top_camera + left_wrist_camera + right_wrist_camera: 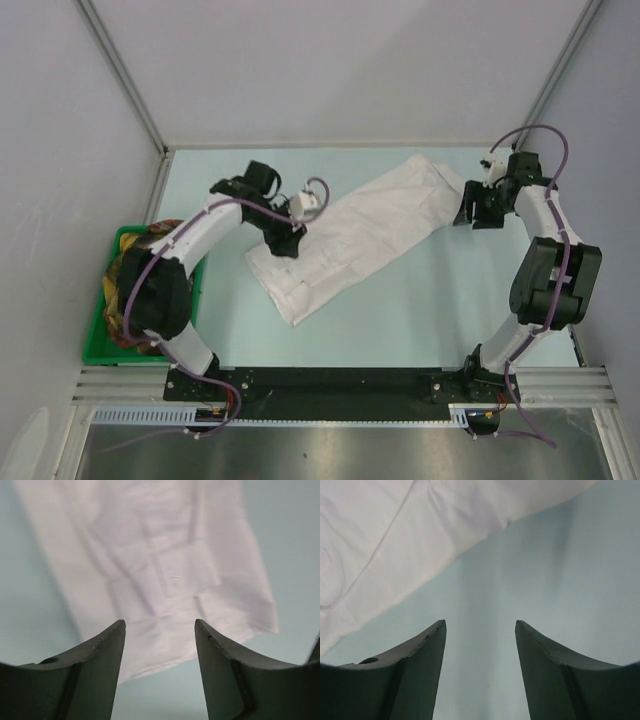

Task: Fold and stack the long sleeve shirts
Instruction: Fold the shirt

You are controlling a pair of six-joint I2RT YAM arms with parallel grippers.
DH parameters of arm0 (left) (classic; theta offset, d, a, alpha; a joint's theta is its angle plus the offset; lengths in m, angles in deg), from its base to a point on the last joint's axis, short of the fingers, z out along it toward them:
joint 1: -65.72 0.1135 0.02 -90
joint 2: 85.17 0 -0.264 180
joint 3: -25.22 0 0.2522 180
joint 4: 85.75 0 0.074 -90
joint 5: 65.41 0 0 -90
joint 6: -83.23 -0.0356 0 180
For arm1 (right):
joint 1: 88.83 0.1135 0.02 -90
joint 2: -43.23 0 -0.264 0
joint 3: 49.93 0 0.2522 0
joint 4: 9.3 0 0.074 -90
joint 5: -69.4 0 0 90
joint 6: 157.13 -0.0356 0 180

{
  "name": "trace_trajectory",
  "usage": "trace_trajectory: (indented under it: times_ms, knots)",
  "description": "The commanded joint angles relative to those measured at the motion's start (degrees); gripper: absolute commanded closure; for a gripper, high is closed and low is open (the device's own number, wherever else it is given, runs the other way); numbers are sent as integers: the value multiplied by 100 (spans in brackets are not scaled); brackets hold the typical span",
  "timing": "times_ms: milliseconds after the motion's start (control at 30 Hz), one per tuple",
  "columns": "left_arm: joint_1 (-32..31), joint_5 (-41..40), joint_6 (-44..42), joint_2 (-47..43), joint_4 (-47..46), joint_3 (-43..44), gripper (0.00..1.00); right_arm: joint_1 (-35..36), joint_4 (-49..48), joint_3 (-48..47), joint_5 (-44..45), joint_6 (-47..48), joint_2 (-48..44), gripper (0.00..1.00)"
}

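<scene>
One white long sleeve shirt [350, 235] lies as a long diagonal strip on the pale table, from near left to far right. My left gripper [288, 240] hovers at its left part, open, with the cloth's edge [150, 580] below and beyond the fingertips and nothing between them. My right gripper [478, 212] stands open just off the shirt's far right end. In the right wrist view the cloth [395, 540] fills the upper left, and bare table shows between the open fingers [432, 645].
A green bin [100, 330] with dark and coloured cloth in it sits at the table's left edge, under the left arm. White walls close the back and both sides. The arm bases stand on the black rail [330, 385] at the near edge.
</scene>
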Motion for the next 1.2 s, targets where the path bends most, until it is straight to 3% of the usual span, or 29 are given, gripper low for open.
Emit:
trace_trajectory:
  times_ms: [0,200,400,433,500,533,633,700,933,1067,1167]
  knots:
    - [886,41,544,1069,53,994,37,50,-369,446,-849,-811,360,38]
    - [1502,-424,931,2179,34,1822,40,15,-879,157,-973,-996,1176,41]
    - [1634,-601,1001,2602,78,1675,46,6,-1248,-2,-955,-1075,1731,43]
    - [1634,-592,1019,2593,70,1604,52,6,-1292,16,-973,-1102,1775,43]
    - [1634,-523,975,2585,192,1341,60,23,-1415,25,-973,-1154,1863,44]
    - [1634,-470,862,2532,349,1244,72,58,-1450,25,-982,-1155,1951,45]
    - [1626,-364,773,2278,377,542,88,67,-1529,-71,-1017,-1198,2161,47]
    - [1626,-320,738,1944,360,-91,93,102,-1591,-291,-1061,-1233,2320,49]
    - [1468,-21,826,1284,316,-1673,98,348,-1557,-1143,-1298,-1287,3058,60]
    - [1213,-135,790,1012,281,-2131,100,751,-1398,-1942,-1351,-1286,3734,65]
    - [1081,-179,720,818,254,-2255,100,972,-1319,-2610,-1368,-1339,4103,76]
